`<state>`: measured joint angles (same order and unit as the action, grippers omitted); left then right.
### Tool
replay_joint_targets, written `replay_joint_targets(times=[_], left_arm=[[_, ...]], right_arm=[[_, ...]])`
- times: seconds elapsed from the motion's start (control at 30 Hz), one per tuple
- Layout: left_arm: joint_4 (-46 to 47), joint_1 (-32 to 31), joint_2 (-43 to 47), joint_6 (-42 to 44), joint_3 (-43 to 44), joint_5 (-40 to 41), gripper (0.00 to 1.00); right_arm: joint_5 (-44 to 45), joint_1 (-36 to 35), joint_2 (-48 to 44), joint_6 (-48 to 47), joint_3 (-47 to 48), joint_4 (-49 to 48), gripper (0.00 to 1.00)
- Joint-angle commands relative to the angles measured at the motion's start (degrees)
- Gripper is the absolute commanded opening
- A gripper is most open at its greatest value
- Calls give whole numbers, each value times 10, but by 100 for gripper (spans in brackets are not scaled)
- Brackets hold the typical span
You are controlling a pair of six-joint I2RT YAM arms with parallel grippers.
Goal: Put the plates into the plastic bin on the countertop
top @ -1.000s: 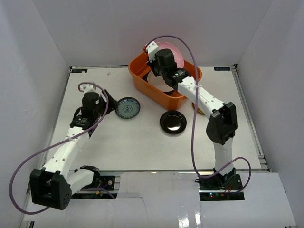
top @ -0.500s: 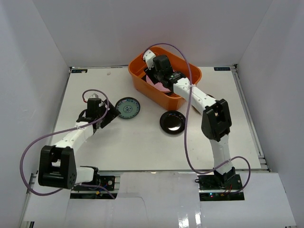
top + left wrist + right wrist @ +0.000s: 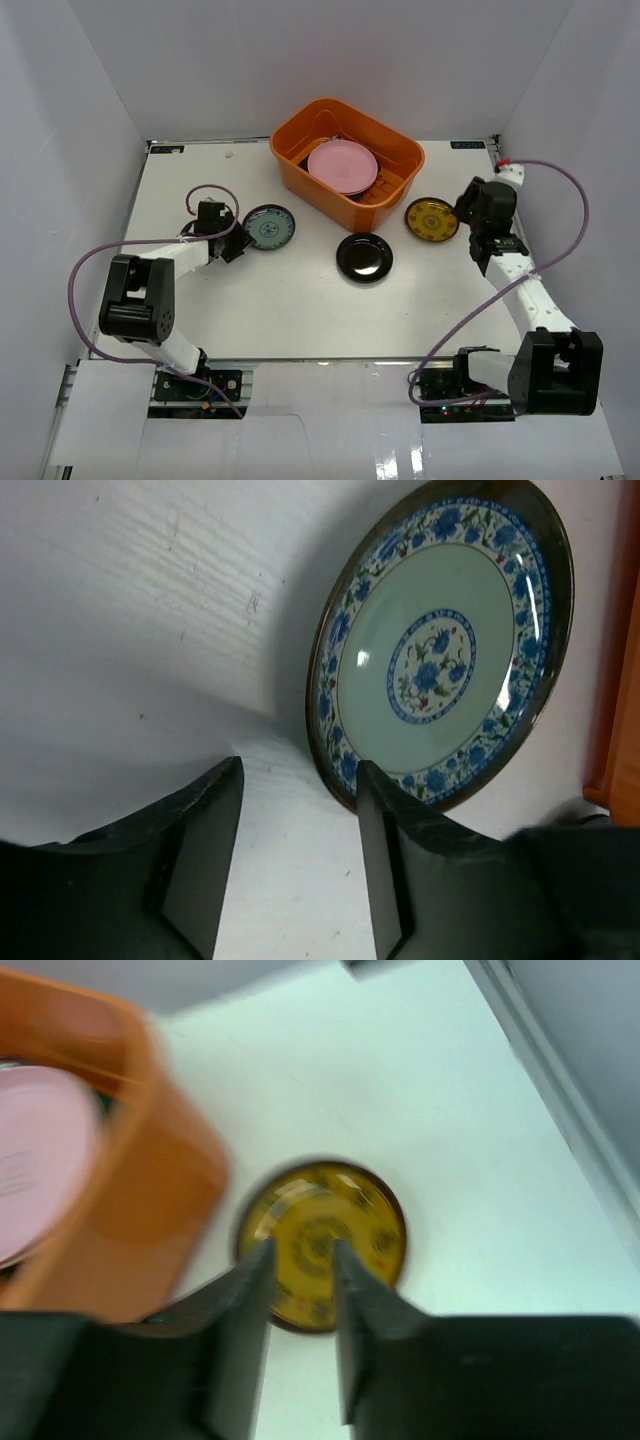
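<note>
Currently the orange bin [image 3: 310, 185] stands at the far edge of the countertop [image 3: 300, 310], with the pink plate [image 3: 342, 167] lying inside it, face up. A dark edge shows just behind the pink plate, but what it belongs to cannot be told.

Three plates lie out on the countertop. The teal plate [image 3: 268, 227] is left of the bin, the black plate [image 3: 364, 257] is in front of it, and the yellow plate [image 3: 432, 219] is just beside its right end. None of the three touches another.

The left gripper [image 3: 233, 245] is low, at the teal plate's left edge. In the left wrist view its jaws stand apart with bare white surface and a bit of the teal plate's rim between them and nothing held. The right-hand finger [image 3: 385, 860] reaches up to the rim of the teal plate [image 3: 445, 650]; whether it touches the rim cannot be told.

The right gripper [image 3: 462, 212] sits just right of the yellow plate, pointing towards it. The right wrist view is blurred, yet it shows the jaws a little apart and empty — the yellow plate [image 3: 375, 1230] appears through and around the gap, lying flat beyond the tips. The bin [image 3: 150, 1190] and the pink plate [image 3: 40, 1180] fill the left of that view.
</note>
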<state>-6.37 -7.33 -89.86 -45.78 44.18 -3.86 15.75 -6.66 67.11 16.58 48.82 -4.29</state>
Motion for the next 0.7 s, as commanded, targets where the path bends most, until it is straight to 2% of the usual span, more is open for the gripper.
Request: replay_joint_targets(times=[0.0,0.07,0.1,0.13,0.23,0.33,0.47,0.53,0.6,0.67], left_arm=[[32,0,-22,-5,27,7,58],[44,0,-43,-13,31,6,46],[46,0,-50,-22,34,6,40],[47,0,-59,-23,36,7,24],[37,0,-59,-19,42,20,3],[25,0,-27,-6,35,29,0],[7,-5,77,15,9,13,0],[-12,-8,158,29,5,9,0],[-34,-8,231,39,13,7,0],[-50,-10,261,44,41,6,0]], right_arm=[[-61,93,-11,121,-84,-53,48],[-107,147,6,134,-107,-60,61],[-121,160,27,144,-113,-76,63],[-149,169,41,151,-120,-90,63],[-210,204,100,181,-131,-123,63],[-208,218,152,200,-130,-149,61],[-230,222,223,225,-106,-168,56],[-251,222,259,236,-99,-186,53],[-262,222,288,258,-99,-214,48],[-275,222,308,269,-88,-226,42]])
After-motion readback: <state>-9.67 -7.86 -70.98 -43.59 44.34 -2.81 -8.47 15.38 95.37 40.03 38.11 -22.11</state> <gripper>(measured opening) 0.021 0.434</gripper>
